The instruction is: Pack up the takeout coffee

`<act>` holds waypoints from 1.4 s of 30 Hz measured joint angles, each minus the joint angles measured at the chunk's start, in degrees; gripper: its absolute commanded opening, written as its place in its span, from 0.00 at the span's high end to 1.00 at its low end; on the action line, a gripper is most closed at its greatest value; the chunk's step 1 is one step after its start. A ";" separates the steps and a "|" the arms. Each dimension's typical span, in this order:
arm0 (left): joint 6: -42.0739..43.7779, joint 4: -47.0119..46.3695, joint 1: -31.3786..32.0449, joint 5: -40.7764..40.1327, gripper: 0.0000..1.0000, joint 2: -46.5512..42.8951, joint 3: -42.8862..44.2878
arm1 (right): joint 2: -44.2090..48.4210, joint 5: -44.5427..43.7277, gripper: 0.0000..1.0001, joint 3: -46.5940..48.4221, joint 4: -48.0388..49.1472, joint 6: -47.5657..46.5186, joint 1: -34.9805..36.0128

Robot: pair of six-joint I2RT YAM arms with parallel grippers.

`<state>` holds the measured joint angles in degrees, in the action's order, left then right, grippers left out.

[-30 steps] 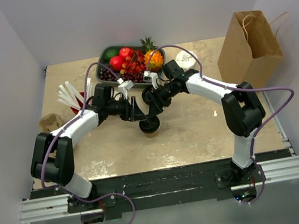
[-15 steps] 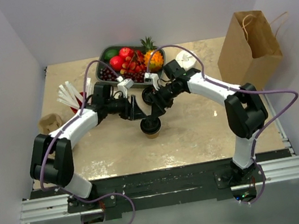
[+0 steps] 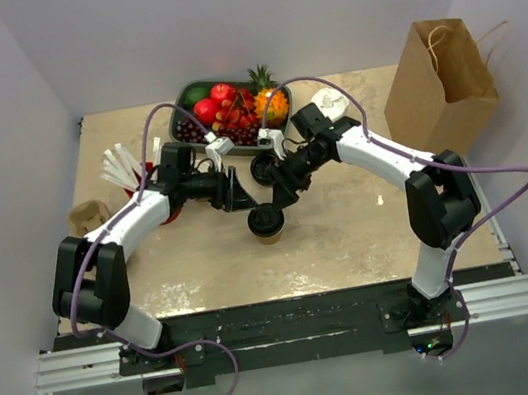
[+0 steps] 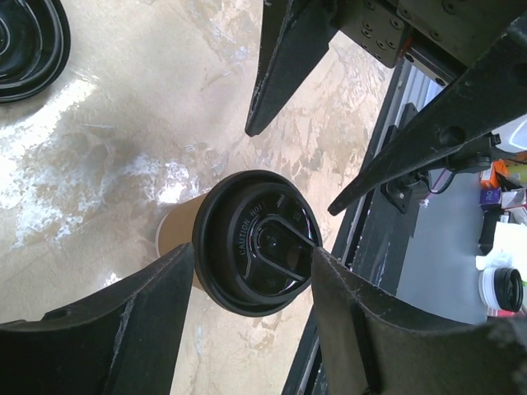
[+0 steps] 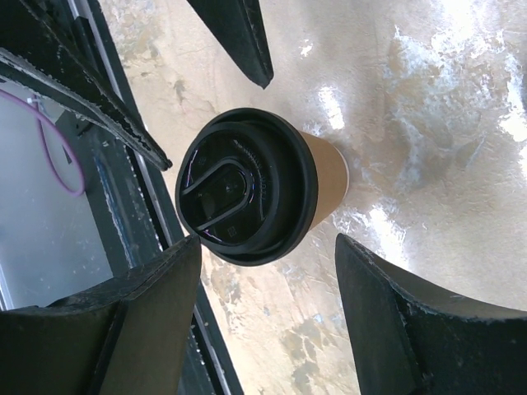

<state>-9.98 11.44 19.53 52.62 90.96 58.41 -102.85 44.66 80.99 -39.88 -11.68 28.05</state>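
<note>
**Lidded coffee cup stands free on the bench between two open grippers**

The takeout coffee point(image 3: 266, 222) is a small tapered cup of brown kraft paper, capped with a round black plastic lid. The lid has a raised rim, embossed lettering and a sip tab on its top. The cup stands upright on the mottled beige bench point(image 3: 351, 234), just below and ahead of the fingertips of both grippers, which point at it from opposite sides.

The left gripper point(image 3: 237, 196) sits just to the cup's far left with its jaws apart. In its wrist view the lid point(image 4: 255, 243) shows in the gap between its two black fingers point(image 4: 123, 329), and no grip on it is seen. The right gripper point(image 3: 282, 194) sits just to the cup's far right, also with its jaws spread. Its wrist view shows the cup point(image 5: 247, 193) framed between its fingers point(image 5: 387, 329), with bench visible on either side.

A loose black lid point(image 4: 25, 49) lies on the bench off to one side of the left gripper. Beyond both grippers, at the far edge, is a tray of fruit point(image 3: 229, 107). A red cup with white straws point(image 3: 133, 174) and a brown pulp cup point(image 3: 85, 217) carrier stand out past the left gripper. A brown paper bag point(image 3: 437, 77) stands upright well apart from the right gripper, on its right.
</note>
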 measured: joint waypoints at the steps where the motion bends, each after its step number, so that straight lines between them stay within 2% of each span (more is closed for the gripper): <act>1: -0.04 -0.15 0.00 0.20 0.37 0.09 -0.07 | 0.00 -0.07 0.31 0.00 0.02 0.02 0.00; 9: -0.35 -0.66 0.42 0.94 0.37 1.49 -0.22 | -0.68 0.44 0.31 0.00 0.46 0.72 0.00; 17: -0.04 -0.61 3.13 0.57 0.37 3.08 -0.24 | -5.35 1.46 0.33 0.00 -0.07 1.09 0.00; 29: 3.19 1.77 3.54 -0.09 0.42 5.90 -0.24 | -5.95 6.34 0.36 -1.79 -2.16 -1.57 -1.53; 42: 4.22 0.20 4.04 4.63 0.47 9.25 -0.13 | -5.31 16.06 0.37 -10.19 8.96 1.25 -2.29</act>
<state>-5.76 11.64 23.57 57.25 100.20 58.28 -108.16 60.73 70.81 -30.92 -10.44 25.76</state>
